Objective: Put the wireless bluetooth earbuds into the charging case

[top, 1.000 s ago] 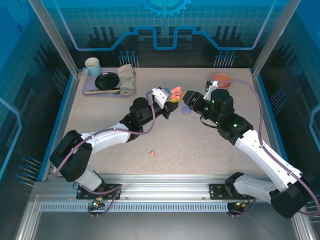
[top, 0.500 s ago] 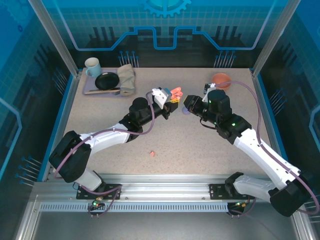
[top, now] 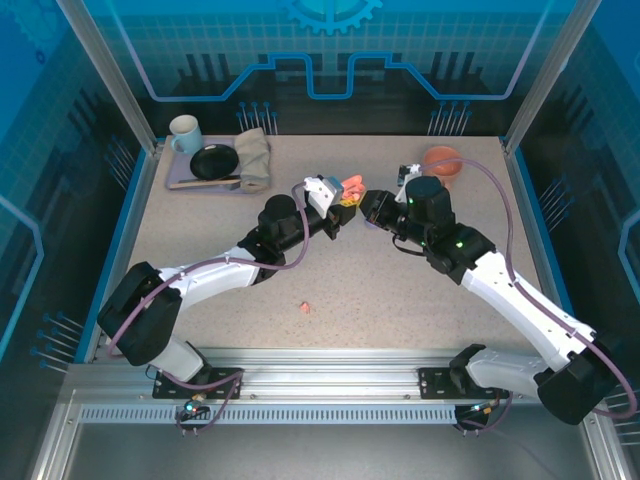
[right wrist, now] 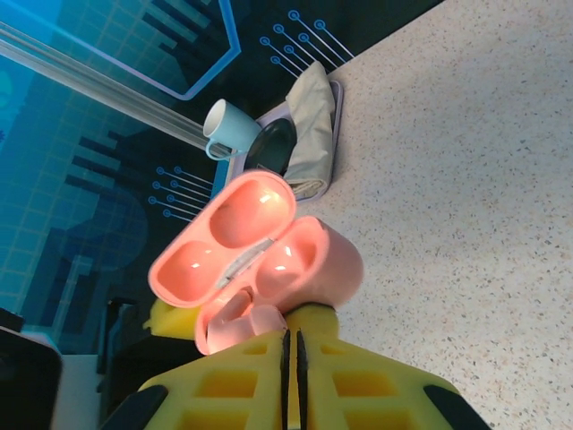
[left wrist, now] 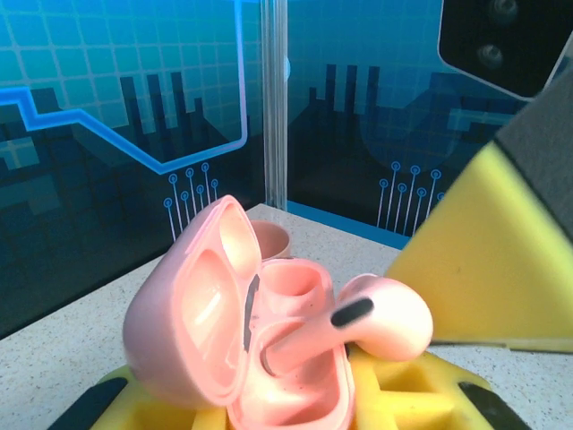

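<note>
Toward twelve o'clock, my left end effector (top: 346, 203) grips the open charging case (left wrist: 224, 331) steady so my clenched right end effector (right wrist: 291, 340) can seat an earbud (left wrist: 380, 313).

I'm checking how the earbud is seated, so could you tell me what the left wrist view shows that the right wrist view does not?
Left wrist, not right wrist: a clear look at the pink earbud, its stem in a slot and its head sticking out, and a bowl behind. Right wrist, not left wrist: the closed pads of the right gripper, and a tray with a mug, dark dish and cloth. Both: the open pink charging case, held by the left gripper.
</note>
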{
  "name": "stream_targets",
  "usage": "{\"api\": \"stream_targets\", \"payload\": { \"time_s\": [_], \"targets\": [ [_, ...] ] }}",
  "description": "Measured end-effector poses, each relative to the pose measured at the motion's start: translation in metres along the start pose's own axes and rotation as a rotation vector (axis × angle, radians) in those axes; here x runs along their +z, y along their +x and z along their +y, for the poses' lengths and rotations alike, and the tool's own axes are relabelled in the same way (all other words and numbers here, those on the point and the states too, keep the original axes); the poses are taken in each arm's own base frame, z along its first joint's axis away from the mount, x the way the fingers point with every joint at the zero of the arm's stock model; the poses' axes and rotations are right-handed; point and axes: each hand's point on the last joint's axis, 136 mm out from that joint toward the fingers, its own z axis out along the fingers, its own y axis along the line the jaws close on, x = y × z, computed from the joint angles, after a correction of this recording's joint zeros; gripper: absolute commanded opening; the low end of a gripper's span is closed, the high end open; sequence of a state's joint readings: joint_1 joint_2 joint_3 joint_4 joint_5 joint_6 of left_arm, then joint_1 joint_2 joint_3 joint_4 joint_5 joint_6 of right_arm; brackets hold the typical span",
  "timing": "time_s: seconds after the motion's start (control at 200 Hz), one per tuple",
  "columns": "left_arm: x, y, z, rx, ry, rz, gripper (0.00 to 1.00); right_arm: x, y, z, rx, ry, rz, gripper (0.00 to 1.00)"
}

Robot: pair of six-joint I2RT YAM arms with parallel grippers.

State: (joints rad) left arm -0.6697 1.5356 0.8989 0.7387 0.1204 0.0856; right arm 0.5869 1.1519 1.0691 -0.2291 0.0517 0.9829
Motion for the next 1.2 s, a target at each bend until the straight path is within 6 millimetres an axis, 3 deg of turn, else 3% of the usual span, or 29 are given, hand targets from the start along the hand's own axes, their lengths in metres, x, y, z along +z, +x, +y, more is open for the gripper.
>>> {"api": "stream_targets", "payload": {
  "time_s": [0.865,0.995,1.201],
  "targets": [
    [-0.001,0.005,-0.009,-0.012,0.051,0.016,0.0,0.012,-0.009,0.004,-0.037,0.038,-0.018,0.16],
    [-0.002,0.01,-0.009,-0.014,0.052,0.026,0.0,0.002,-0.014,-0.001,-0.05,0.072,-0.042,0.15],
    [-0.003,0.014,-0.01,-0.016,0.056,0.034,0.0,-0.025,-0.022,0.01,-0.057,0.036,-0.08,0.13]
  ]
}}
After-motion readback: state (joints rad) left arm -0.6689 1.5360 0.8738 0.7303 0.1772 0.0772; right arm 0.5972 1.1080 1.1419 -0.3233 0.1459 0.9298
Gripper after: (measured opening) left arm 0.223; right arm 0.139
